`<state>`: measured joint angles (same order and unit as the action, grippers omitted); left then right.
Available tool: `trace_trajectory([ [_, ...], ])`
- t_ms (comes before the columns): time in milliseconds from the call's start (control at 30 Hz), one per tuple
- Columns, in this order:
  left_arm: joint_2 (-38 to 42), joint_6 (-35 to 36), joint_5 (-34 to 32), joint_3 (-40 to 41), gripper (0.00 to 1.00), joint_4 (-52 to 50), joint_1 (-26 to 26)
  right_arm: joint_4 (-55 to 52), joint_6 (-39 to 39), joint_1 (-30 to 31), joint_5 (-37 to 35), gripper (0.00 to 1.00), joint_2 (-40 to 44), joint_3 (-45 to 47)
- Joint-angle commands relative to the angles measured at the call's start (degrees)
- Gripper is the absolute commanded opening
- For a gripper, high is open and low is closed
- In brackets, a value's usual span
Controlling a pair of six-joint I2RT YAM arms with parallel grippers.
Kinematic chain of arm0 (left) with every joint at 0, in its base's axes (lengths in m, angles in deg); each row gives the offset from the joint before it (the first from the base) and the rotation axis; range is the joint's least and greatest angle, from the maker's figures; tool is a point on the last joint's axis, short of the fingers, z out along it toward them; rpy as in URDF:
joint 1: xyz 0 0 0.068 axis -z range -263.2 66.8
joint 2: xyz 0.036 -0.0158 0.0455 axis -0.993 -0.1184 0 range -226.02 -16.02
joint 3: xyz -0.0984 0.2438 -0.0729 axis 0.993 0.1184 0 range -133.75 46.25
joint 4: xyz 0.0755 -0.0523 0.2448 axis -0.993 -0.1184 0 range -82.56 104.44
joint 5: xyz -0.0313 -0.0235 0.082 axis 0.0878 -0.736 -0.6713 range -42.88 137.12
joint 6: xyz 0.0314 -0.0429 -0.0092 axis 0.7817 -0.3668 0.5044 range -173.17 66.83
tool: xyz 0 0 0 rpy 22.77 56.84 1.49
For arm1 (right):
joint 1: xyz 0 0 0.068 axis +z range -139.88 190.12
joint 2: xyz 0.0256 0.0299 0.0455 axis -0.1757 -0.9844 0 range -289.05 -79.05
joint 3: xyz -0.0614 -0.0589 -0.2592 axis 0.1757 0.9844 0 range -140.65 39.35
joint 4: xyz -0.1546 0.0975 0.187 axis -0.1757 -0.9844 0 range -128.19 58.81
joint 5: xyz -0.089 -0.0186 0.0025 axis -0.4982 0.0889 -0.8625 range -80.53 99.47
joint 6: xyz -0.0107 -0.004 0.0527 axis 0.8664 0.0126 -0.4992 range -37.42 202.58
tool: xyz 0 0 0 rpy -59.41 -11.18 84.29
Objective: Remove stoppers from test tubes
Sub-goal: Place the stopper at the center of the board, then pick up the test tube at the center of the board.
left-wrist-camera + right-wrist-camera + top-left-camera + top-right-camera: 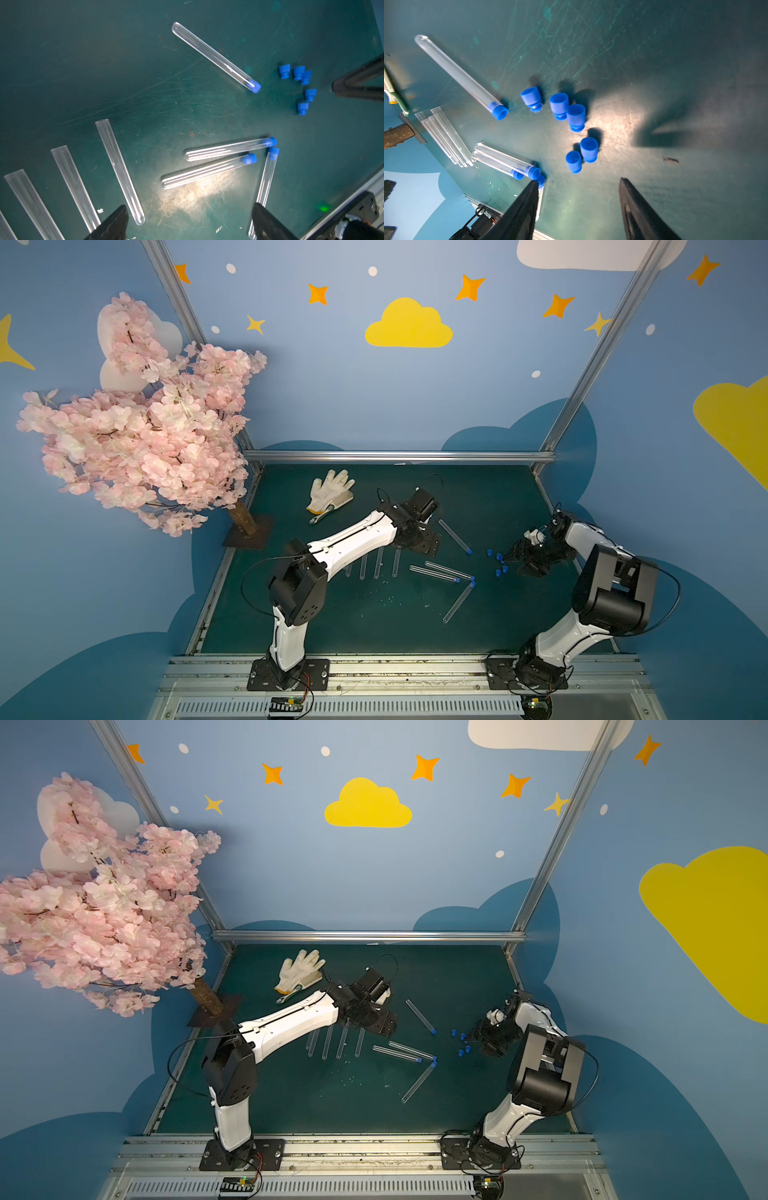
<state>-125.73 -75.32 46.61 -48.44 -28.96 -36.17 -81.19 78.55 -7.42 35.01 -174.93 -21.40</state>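
Several loose blue stoppers lie on the green mat just ahead of my right gripper, which is open with nothing between its fingers. In a top view the same cluster of stoppers sits left of that gripper. One stoppered test tube lies alone, slanted; three more capped tubes lie in a loose group nearer the front. Several uncapped tubes lie side by side, partly under the left arm. My left gripper hovers open above the mat between an uncapped tube and a capped one, holding nothing.
A white glove rests over a small hand tool at the back left. A pink blossom tree on a dark base plate overhangs the left edge. Aluminium rails frame the mat.
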Motion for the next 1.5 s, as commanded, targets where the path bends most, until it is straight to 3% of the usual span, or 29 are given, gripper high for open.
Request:
trace_trajectory([
  [0, -0.6, 4.9, 2.0, -0.4, 0.92, -0.8, 1.4, -2.4, 0.2, 0.9, 2.2, 0.65, 3.4, -2.1],
  [267, -6.2, 18.6, -0.3, -5.8, 0.92, -6.2, 5.7, -4.6, -1.7, 6.3, 6.8, 0.72, 9.3, -2.2],
  [467, -7.5, 23.6, 0.1, -5.2, 0.88, -7.2, 7.7, -3.3, -3.2, 8.4, 10.9, 0.78, 10.8, 0.4],
  [667, -6.6, 13.7, 3.2, -3.9, 0.83, -4.6, 11.0, 0.1, -3.7, 6.5, 13.8, 0.82, 9.2, 3.0],
  [867, -8.0, 4.2, 1.9, -3.1, 0.81, -1.3, 15.3, 2.3, -4.6, 3.1, 14.3, 0.82, 7.8, 3.4],
  [1467, -18.0, -2.4, -1.0, -7.6, 0.68, 0.9, 18.4, 5.1, -7.3, -10.4, 18.9, 0.82, 12.1, 7.7],
])
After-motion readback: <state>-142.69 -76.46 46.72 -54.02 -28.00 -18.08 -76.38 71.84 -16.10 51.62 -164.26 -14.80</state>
